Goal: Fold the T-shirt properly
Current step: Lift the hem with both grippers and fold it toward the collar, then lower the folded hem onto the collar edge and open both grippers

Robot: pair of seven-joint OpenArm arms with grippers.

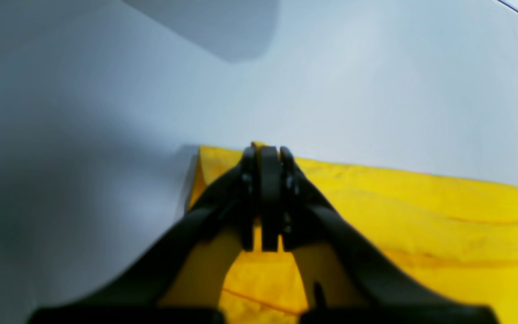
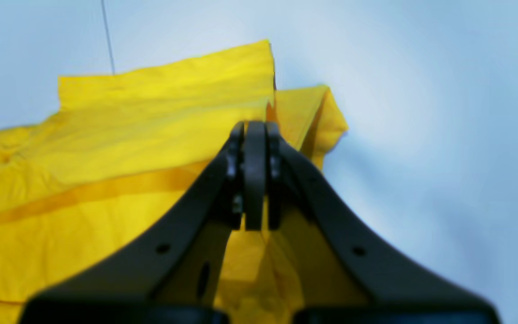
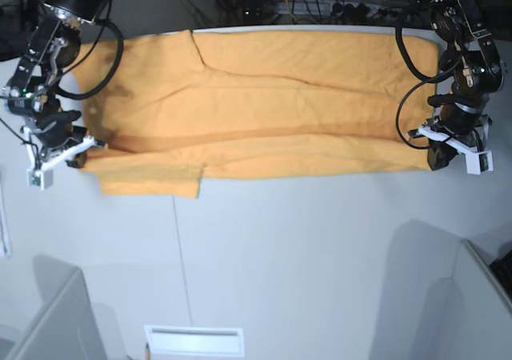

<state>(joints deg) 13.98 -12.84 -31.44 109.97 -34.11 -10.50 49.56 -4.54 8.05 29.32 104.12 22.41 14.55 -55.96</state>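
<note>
The light-orange T-shirt (image 3: 264, 112) lies stretched sideways across the far half of the white table (image 3: 304, 264), its near edge folded over in a long band. A sleeve hangs at the lower left. My left gripper (image 3: 436, 158) is at the shirt's right end. In the left wrist view the left gripper (image 1: 268, 155) is shut, pinching the corner edge of the T-shirt (image 1: 421, 216). My right gripper (image 3: 78, 156) is at the shirt's left end. In the right wrist view the right gripper (image 2: 254, 130) is shut on the T-shirt (image 2: 128, 135) at the fabric edge.
Grey bin walls stand at the near left (image 3: 48, 320) and near right (image 3: 472, 304) corners. A white slotted plate (image 3: 194, 340) lies at the front edge. Cables (image 3: 336, 8) and equipment run behind the table. A thin seam (image 3: 180, 256) crosses the tabletop.
</note>
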